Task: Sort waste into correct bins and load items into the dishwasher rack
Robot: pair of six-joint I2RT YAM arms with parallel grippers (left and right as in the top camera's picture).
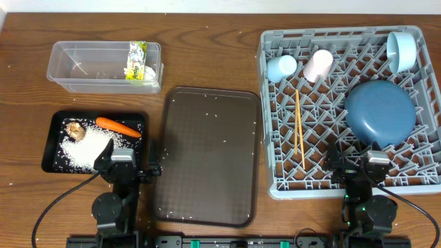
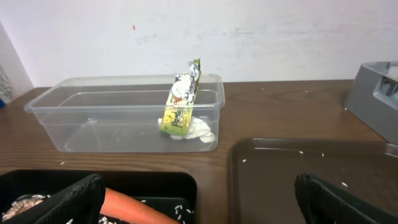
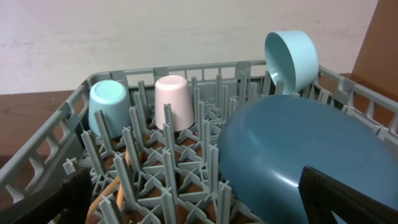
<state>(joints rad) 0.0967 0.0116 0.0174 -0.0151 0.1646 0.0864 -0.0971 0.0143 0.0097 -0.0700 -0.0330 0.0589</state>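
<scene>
While the left gripper (image 1: 128, 167) hangs spread and empty at the black tray (image 1: 49, 146) corner — rice (image 1: 81, 154), lump (image 1: 74, 130), carrot (image 1: 118, 127) inside — the right gripper (image 1: 365, 165), equally spread, faces the plate (image 1: 380, 112) in the rack (image 1: 303, 187). Wrapper (image 2: 181, 99) and napkin (image 2: 198, 130) lie in the tub (image 2: 93, 124) beyond; the wrapper's print is unreadable.

The widest open lane ran over the flat brown serving tray (image 1: 210, 158), which lay between the black tray (image 1: 49, 155) and the dishwasher rack (image 1: 264, 110). The clear tub (image 1: 86, 69) stood open-topped with its left part free. The upright foil wrapper (image 2: 181, 99) and the napkin (image 2: 198, 129) crowded its right end. In the rack, upright pegs stood throughout. The leaning dark-blue plate (image 3: 298, 155) and the bowl (image 3: 292, 57) blocked the right side, two upturned cups the far left, and the chopsticks (image 1: 299, 131) lay along the left side.
</scene>
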